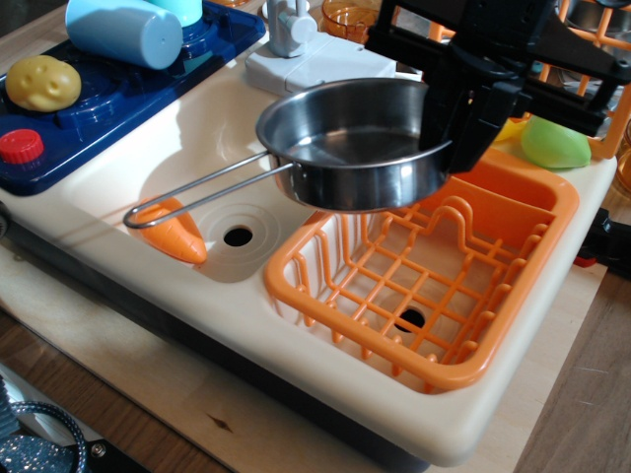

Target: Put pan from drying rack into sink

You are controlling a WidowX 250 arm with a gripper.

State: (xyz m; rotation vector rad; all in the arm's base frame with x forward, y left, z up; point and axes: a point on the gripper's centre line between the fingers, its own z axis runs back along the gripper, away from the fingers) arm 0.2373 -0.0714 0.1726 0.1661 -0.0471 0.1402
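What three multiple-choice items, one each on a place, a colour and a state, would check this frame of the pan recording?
1. Where is the pan?
A. Lying in the drying rack
B. Held in the air over the near edge of the sink and the rack
C. On the stovetop

2. What colour is the knob at the left edge?
A. Red
B. Green
C. White

3. What is the pincer doing?
A. Hanging open beside the pan
B. Resting in the sink
C. Clamped on the pan's right rim

Answers: 1 B, the pan hangs clear above the drying rack and sink; 2 A, the knob on the blue panel is red; 3 C, the dark fingers straddle the rim and the pan is carried.
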